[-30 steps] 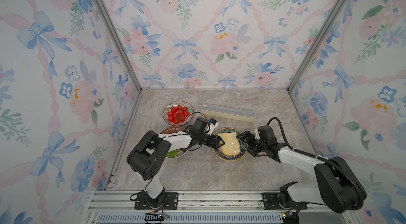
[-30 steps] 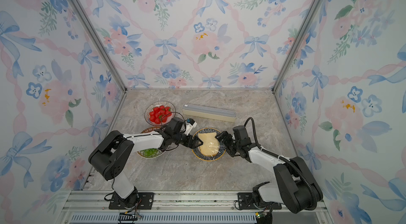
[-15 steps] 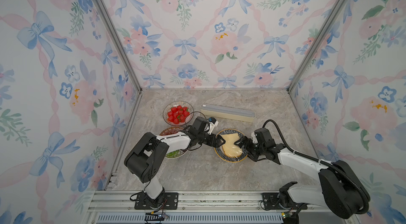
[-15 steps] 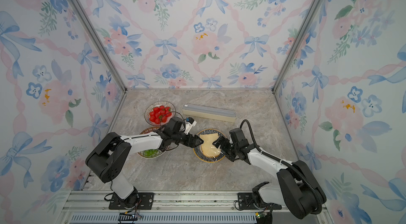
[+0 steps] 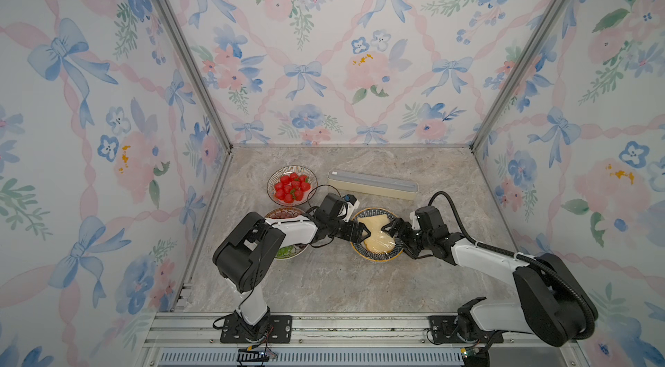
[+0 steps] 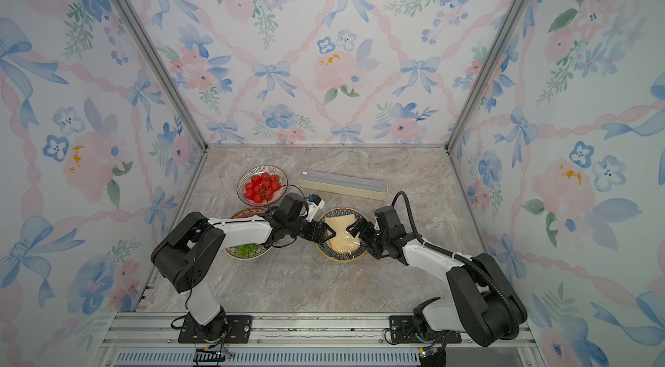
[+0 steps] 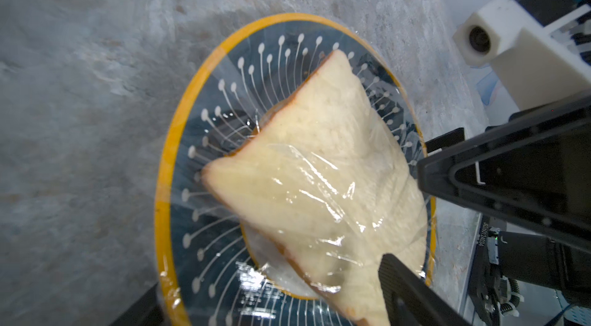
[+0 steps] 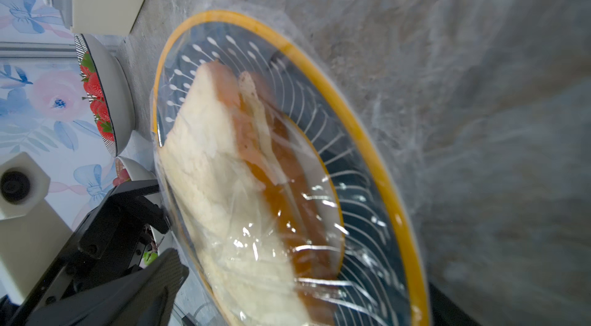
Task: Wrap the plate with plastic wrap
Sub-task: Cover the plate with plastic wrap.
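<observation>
While clear plastic wrap (image 7: pixel 319 187) lies stretched over a yellow-rimmed plate (image 5: pixel 374 259) of sliced bread (image 5: pixel 376 235) at the middle of the marble table (image 5: pixel 324 286), the left gripper (image 5: pixel 363 234) and right gripper (image 5: pixel 390 235) face each other across it, each with fingers spread wide and clasping nothing. The long cream wrap box (image 5: pixel 372 185) lies just beyond the plate on the far side, a bowl of strawberries (image 5: pixel 310 171) to the box's left.

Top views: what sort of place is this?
Probably a staged robot cell, not a real kitchen: floral wallpaper panels in a metal frame, a marble-look tabletop, arms bolted to a rail.
</observation>
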Robot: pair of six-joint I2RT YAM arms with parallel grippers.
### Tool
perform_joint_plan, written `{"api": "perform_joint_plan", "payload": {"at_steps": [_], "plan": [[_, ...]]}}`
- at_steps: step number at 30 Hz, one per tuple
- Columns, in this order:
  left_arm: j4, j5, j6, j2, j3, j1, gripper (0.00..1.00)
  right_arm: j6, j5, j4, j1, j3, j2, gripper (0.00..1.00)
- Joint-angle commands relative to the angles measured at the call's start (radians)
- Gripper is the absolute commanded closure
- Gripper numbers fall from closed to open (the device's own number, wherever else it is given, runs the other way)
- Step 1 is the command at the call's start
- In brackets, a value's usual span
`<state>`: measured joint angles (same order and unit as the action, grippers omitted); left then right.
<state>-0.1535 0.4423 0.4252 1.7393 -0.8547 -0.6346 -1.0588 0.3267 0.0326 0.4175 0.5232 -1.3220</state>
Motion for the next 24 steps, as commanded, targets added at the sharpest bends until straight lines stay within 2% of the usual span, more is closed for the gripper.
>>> {"api": "perform_joint_plan", "payload": {"at_steps": [1,6,14,19,24], "plan": [[-0.029,-0.050,0.007,-0.081,0.037,0.036,0.10,0.065,0.011,-0.095,-0.030,0.003,0.064,0.03],[-0.029,-0.057,0.007,-0.107,0.067,0.069,0.09,0.109,0.007,-0.179,-0.053,0.003,0.110,0.03],[-0.029,-0.048,0.002,0.034,0.024,0.073,0.09,0.149,0.012,-0.191,-0.074,0.026,0.064,0.03],[-0.030,0.010,0.022,0.069,0.025,0.057,0.10,0.142,0.023,-0.174,-0.072,0.020,0.045,0.03],[-0.034,0.119,0.059,0.064,0.034,0.017,0.10,0.114,0.068,-0.111,-0.054,0.013,0.006,0.03]]}}
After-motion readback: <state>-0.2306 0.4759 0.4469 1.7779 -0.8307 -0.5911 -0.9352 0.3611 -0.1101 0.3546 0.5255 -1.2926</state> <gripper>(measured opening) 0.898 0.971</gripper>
